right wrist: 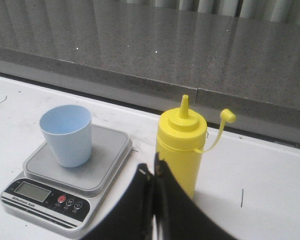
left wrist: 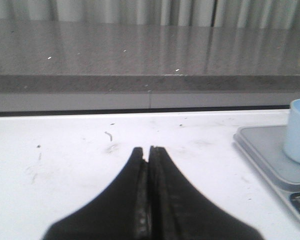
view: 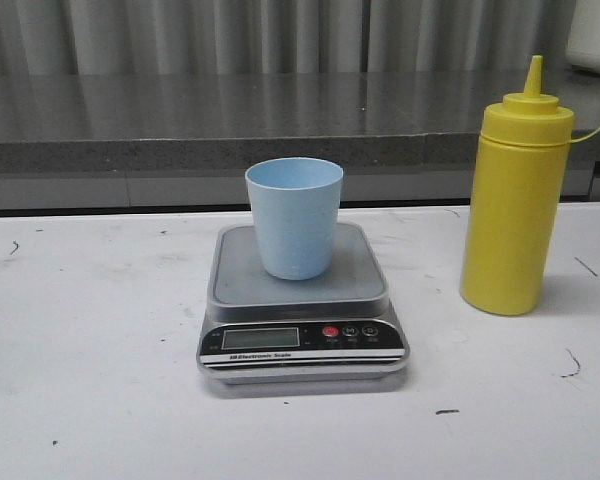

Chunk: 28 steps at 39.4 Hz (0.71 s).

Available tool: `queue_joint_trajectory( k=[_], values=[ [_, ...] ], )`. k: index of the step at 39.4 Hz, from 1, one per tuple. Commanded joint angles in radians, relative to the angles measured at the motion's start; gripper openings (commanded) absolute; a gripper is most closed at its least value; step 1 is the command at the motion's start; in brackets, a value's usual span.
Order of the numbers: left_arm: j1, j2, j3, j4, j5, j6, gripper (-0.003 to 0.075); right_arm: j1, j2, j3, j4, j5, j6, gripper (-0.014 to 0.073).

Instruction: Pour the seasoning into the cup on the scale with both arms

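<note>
Left wrist view: left gripper pressed together, fingers meeting at the tips, holding nothing, over bare table. Right wrist view: right gripper also closed tight, empty, well back from the seasoning bottle, not touching it.

Front view: cup upright on the scale platform, near its middle. Bottle stands upright on the table to the right of the scale, clear gap between them. Open tabletop left of the scale and in front of it. A grey ledge runs behind the table's back edge.

Neither arm shows in the front view. Only the right wrist view shows the bottle's tethered tip cap hanging off to the side, nozzle uncovered. Scale display is visible, digits unreadable.
</note>
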Motion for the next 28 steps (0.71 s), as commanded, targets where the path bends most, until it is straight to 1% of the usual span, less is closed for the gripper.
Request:
queue_joint_trajectory(
  k=[1, 6, 8, 28],
  values=[
    [0.054, -0.018, 0.034, -0.001, -0.148, -0.009, -0.0020, -0.006, 0.003, -0.038, -0.001, -0.075, -0.012, -0.0069],
    [0.103, -0.018, 0.112, -0.001, -0.221, -0.009, -0.0020, -0.006, 0.003, -0.038, -0.001, -0.077, -0.012, -0.0069],
    [0.115, -0.018, 0.109, -0.001, -0.178, -0.009, -0.0020, -0.006, 0.003, -0.038, -0.001, -0.077, -0.012, -0.0069],
    [0.127, -0.018, 0.111, -0.001, -0.196, -0.009, -0.0020, -0.006, 0.003, -0.038, -0.001, -0.077, -0.012, -0.0069]
  ],
)
